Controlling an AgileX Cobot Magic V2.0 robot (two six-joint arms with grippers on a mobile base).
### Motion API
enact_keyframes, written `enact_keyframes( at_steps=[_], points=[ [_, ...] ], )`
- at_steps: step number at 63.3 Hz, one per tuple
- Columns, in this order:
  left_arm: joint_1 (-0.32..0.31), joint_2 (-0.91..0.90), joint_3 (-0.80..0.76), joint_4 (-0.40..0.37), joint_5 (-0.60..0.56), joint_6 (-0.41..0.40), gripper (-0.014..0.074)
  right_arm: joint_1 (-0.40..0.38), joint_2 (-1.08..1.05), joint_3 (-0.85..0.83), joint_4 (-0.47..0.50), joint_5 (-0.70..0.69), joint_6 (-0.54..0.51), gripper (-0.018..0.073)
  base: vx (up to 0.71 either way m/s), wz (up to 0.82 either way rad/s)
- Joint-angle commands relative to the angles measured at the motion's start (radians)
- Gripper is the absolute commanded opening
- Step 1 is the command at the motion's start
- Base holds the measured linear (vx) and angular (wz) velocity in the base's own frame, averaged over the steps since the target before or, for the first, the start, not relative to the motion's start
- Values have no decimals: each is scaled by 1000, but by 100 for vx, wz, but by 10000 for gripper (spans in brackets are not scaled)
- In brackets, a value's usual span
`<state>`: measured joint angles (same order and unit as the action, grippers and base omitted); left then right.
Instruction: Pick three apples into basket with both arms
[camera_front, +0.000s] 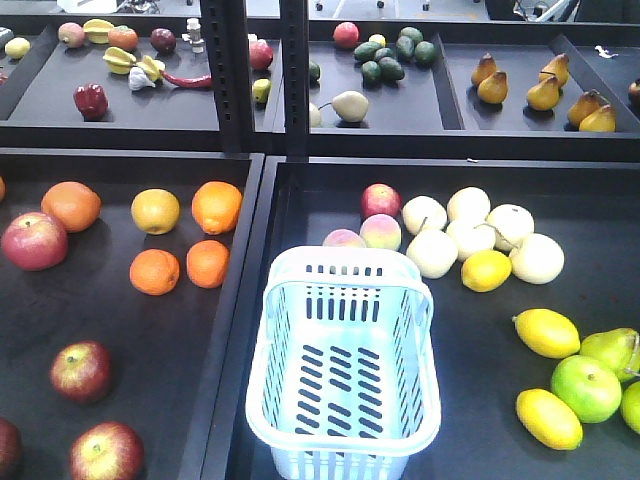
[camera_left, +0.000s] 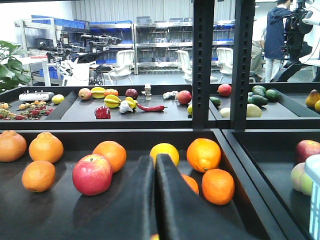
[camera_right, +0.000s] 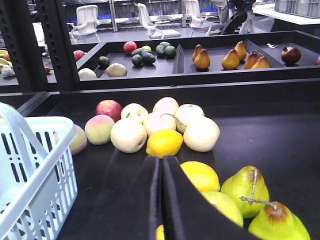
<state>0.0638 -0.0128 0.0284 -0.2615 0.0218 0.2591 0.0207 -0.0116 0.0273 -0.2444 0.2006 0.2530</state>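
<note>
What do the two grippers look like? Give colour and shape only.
The left gripper and right gripper look alike: two plain matte black fingers each, broad at the base, tapering to narrow tips. No markings or cables show; the arms themselves are out of view.

No text, label, brand, number or sign can be read in any of the three views.
</note>
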Motion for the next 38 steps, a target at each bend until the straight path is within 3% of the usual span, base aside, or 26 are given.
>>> enact_keyframes(
  at_steps=[1, 38],
  points=[
    [-6, -3, -25, -5, -69, -9, -6, -1, -12, 14, -8, -73, -6, -5, 0, 0],
    [-6, -3, -25, -19, -78, -29, -6, -1, -12, 14, -8, -73, -6, -5, 0, 0]
  ],
)
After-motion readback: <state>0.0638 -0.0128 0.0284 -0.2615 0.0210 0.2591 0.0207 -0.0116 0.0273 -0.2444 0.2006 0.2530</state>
